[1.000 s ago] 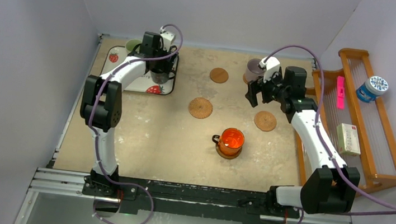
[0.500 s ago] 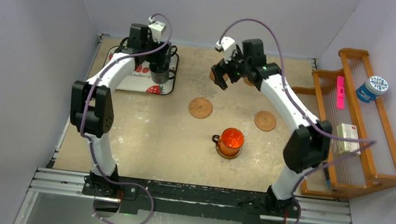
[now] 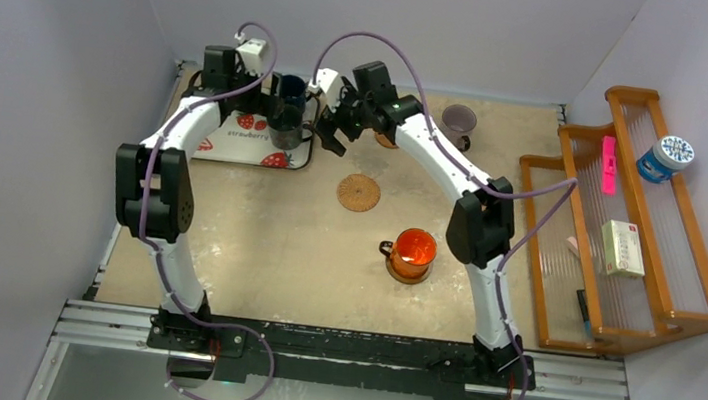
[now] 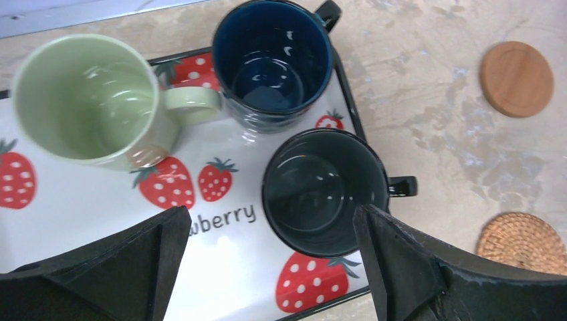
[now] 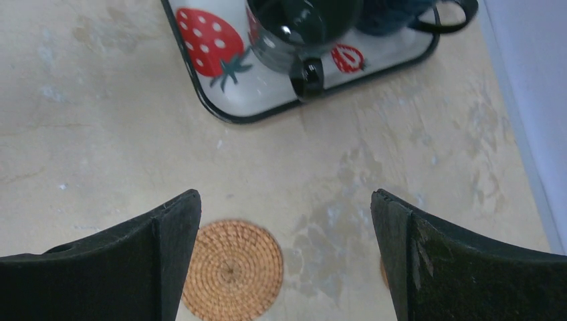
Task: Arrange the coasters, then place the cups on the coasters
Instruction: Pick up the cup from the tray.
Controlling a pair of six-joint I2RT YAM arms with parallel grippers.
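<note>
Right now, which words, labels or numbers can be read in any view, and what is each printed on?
"wberry": on the white tray, left wrist view; the word's start is hidden.
White box, far right: printing too small to read.
Jar lid: pattern only, nothing legible.

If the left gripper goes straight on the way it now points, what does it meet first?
Probably the dark green mug on the tray: in the wrist view it lies between the open fingers of the left gripper, slightly off centre. Depth is hard to judge.
</note>
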